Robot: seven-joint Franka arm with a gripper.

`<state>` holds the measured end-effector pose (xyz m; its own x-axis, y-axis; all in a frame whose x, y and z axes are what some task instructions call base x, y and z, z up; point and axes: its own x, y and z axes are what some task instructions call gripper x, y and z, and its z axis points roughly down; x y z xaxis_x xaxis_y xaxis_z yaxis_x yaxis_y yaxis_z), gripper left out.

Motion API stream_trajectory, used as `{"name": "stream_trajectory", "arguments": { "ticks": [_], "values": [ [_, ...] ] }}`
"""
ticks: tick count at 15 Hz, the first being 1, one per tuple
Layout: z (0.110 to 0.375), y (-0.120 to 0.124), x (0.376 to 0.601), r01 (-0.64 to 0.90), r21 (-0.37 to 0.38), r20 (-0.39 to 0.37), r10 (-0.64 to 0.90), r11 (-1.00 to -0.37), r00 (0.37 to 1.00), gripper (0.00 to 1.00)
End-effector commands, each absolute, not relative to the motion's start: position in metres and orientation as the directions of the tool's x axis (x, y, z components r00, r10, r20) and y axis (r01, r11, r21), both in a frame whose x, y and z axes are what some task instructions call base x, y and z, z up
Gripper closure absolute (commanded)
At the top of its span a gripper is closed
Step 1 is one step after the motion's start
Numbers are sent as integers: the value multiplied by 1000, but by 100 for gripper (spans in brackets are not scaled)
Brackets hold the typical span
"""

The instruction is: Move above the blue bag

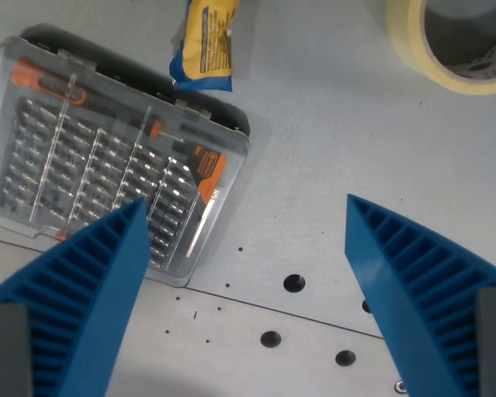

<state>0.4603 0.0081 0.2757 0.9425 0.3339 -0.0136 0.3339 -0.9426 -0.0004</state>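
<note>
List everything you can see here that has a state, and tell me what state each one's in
pincer: open, fingers spread wide, holding nothing
blue bag: lying flat on the table, partly cut off by the top edge, untouched
screwdriver bit case: clear lid shut, lying flat, bits in their rows
tape roll: lying on its side face, hole upward, partly out of view

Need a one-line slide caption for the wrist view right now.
Open blue ribbed gripper over grey table; clear plastic screwdriver-bit case left, yellow-and-blue bag at top, tape roll top right.
</note>
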Motion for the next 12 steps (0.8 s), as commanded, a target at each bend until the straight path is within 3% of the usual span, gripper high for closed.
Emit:
{"name": "stream_trajectory", "arguments": {
  "ticks": [1, 12],
  "values": [
    [278, 8, 461, 334, 1, -8, 334, -943, 943, 0],
    [271, 11, 466, 303, 10, -4, 303, -953, 953, 0]
  ]
}}
